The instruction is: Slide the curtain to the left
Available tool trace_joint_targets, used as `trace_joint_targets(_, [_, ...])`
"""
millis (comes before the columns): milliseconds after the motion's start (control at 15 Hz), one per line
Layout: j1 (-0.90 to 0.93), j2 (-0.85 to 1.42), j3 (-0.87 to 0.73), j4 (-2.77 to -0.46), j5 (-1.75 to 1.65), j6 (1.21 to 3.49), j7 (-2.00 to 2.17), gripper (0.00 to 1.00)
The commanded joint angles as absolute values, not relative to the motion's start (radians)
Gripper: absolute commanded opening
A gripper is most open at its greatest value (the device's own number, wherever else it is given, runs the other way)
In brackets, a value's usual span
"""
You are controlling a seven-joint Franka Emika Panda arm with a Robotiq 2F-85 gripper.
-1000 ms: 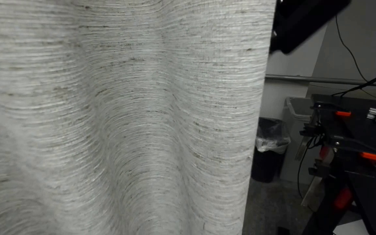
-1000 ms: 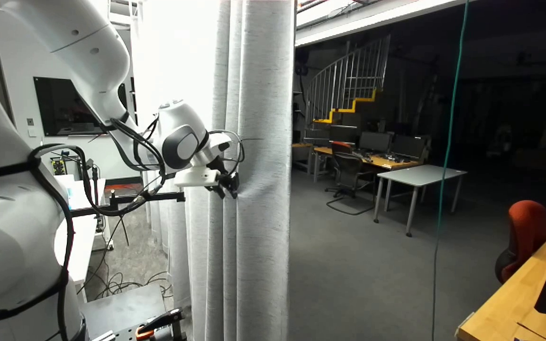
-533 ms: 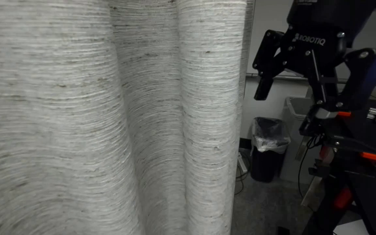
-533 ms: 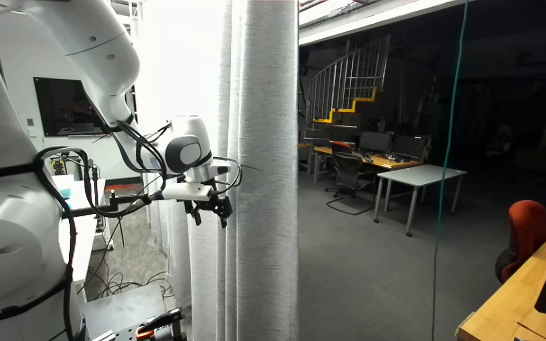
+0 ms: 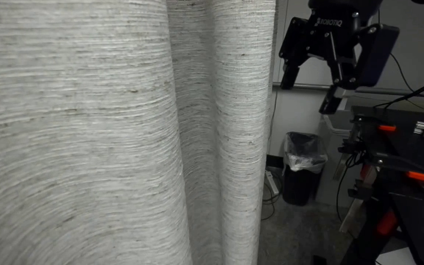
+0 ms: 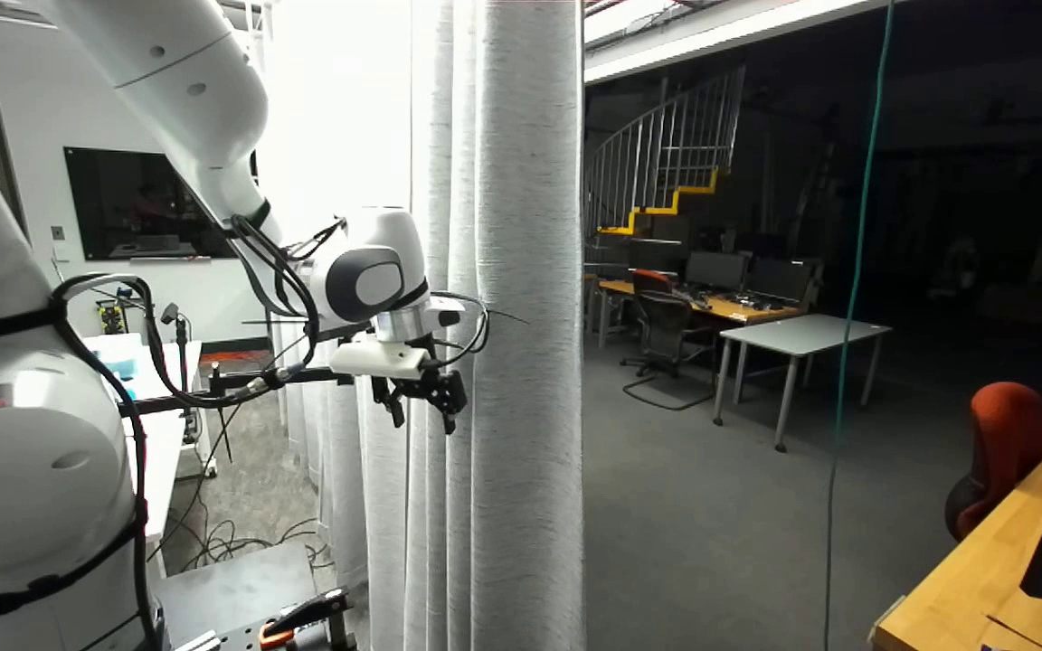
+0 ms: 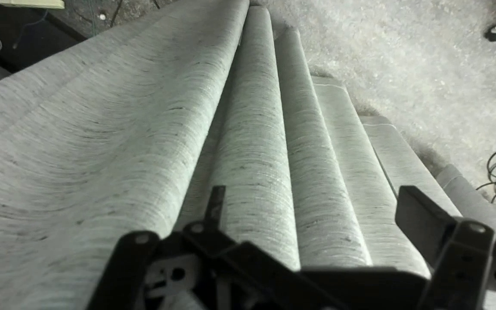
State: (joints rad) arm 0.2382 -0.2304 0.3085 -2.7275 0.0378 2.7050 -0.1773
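Fingers (image 7: pixel 424 224) spread wide, pointing down, nothing pinched btwn them AFAICT. 1 s ago they were tipped up at the curtain (image 6: pixel 525 362) w/ creases running off the contact spot; creases gone now, so prob. a let-go. Over the last half sec they've also shifted a little right in an exterior view.

Next out: wrist view has a row of folds (image 7: pixel 256 150) behind the fingers in frame, running off to the floor (image 7: pixel 403 86); can't tell if any is touched. In an exterior view a narrow gap shows btwn the fingers (image 5: pixel 289 75) and the curtain, tho depth's hard to judge.

Curtain pos.: alongside the arm (image 6: pixel 204 108), top to bottom of frame, bunched in vert. folds. Its free edge (image 6: pixel 575 362) has drifted right in an exterior view vs 1 s ago. In an exterior view that move uncovers a bit more of the waste bin (image 5: pixel 302 176) + a white strip (image 5: pixel 272 183) on the floor.

For the task: can't say whose "left" is meant, so drift = progress or spring-back, TBD. My read: no hold rn; any further pull needs a fresh pinch near the free edge. Risk: loose curtain may swing, so grab spot could move.
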Motion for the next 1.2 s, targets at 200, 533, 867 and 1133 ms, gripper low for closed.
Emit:
trace_joint_targets(200, [0.163,-0.328,0.123,-2.742,-0.014,2.692,-0.192,1.00])
trace_joint_targets(533, [0.042,-0.306,0.033,-2.685,-0.078,2.690,-0.168,1.00])
trace_joint_targets(867, [0.000,-0.299,0.024,-2.647,-0.075,2.658,-0.119,1.00])
trace_joint_targets(1133, [0.025,-0.295,0.035,-2.592,-0.024,2.549,-0.046,1.00])
